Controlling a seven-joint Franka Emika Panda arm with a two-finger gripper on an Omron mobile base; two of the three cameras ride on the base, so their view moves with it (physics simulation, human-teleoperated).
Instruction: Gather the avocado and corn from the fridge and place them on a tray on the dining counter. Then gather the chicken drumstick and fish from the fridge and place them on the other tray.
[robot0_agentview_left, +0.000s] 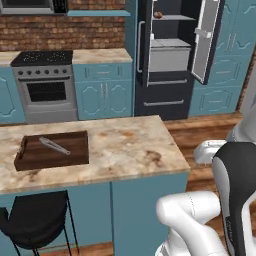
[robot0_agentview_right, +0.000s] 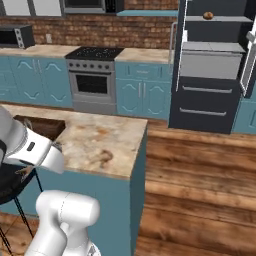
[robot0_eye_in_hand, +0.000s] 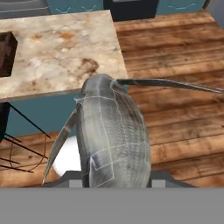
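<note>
So the fish (robot0_eye_in_hand: 114, 135) sits right up against the hand camera, hanging over the wooden floor (robot0_eye_in_hand: 175, 52) just off the near edge of the table (robot0_agentview_left: 130, 145), well short of the other tray (robot0_agentview_left: 30, 161) at the table's far left. The end effector looks clamped wide on the fish, and the fingertips show on both sides of its body, but I can't see where they actually bite. My guess on handling: it's light, fairly stiff, and smooth and rounded enough to twist or slip in a pinch. The thick middle of the body is the place to hold; those thin fins and the tail sticking out sideways are no good for gripping and could catch on the tray rim. Hard to read: a slim grey thing (robot0_agentview_left: 54, 145) already lies on the tray and I can't tell what it is. There's also a small brown lump (robot0_agentview_left: 158, 15) on the top shelf of the open fridge (robot0_agentview_left: 165, 95), too tiny to identify.
</note>
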